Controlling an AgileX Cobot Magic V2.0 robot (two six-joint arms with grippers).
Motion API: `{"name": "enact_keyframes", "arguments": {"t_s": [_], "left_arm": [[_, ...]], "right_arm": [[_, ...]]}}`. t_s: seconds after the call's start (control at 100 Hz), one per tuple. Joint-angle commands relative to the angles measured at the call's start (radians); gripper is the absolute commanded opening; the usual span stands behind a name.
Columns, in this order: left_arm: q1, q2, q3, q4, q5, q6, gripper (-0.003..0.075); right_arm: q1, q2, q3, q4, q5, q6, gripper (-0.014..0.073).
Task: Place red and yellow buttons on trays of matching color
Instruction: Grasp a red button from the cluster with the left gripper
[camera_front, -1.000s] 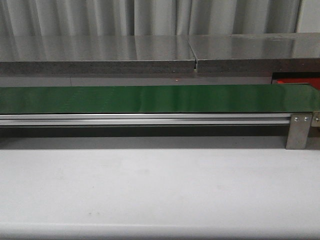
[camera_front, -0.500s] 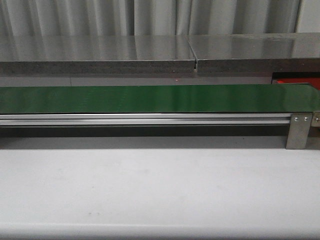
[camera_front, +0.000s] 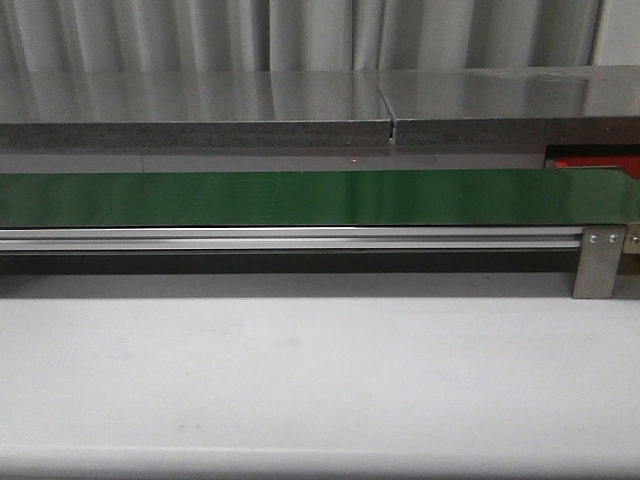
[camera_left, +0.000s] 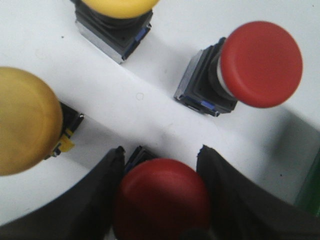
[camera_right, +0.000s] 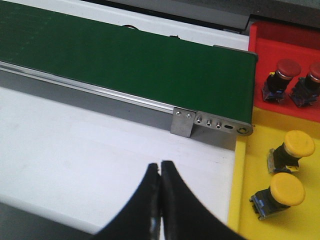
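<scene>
In the left wrist view my left gripper (camera_left: 161, 149) has its two black fingers against either side of a red button (camera_left: 162, 200) lying on the white surface, its dark base just past the fingertips. Another red button (camera_left: 260, 64) and two yellow buttons (camera_left: 25, 120) (camera_left: 117, 6) lie loose around it. In the right wrist view my right gripper (camera_right: 160, 165) hangs shut and empty over the white table. Beside it the yellow tray (camera_right: 250, 170) holds two yellow buttons (camera_right: 298, 145) (camera_right: 286, 190), and the red tray (camera_right: 280, 37) holds two red buttons (camera_right: 288, 68) (camera_right: 315, 72).
A green conveyor belt (camera_front: 300, 197) on an aluminium rail crosses the front view, its end bracket (camera_front: 598, 260) at the right. A strip of the red tray (camera_front: 595, 163) shows behind the belt's right end. Neither arm appears in the front view.
</scene>
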Motion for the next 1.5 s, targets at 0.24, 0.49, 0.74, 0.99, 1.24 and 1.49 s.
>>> {"name": "enact_keyframes", "arguments": {"t_s": [0.24,0.49,0.74,0.99,1.24,1.49], "left_arm": [[-0.007,-0.152,-0.087,-0.032,0.099,0.001,-0.0019],[-0.065,-0.307,-0.087,-0.032,0.187,0.062,-0.0019],[-0.163,-0.327,-0.081,-0.020,0.219,0.084,-0.0019],[-0.242,-0.327,-0.026,0.074,0.121,0.086,-0.0019],[-0.258,-0.327,0.063,0.062,0.024,0.086,-0.0019],[-0.258,-0.327,0.116,0.062,-0.019,0.086,-0.0019]], "right_arm": [[0.001,0.001,-0.025,0.020,-0.055,-0.009,-0.0117],[0.001,0.001,-0.025,0.020,-0.055,-0.009,-0.0117],[0.001,0.001,-0.025,0.020,-0.055,-0.009,-0.0117],[0.001,0.001,-0.025,0.020,-0.055,-0.009,-0.0117],[0.001,0.001,-0.025,0.020,-0.055,-0.009,-0.0117],[0.001,0.001,-0.025,0.020,-0.055,-0.009,-0.0117]]}}
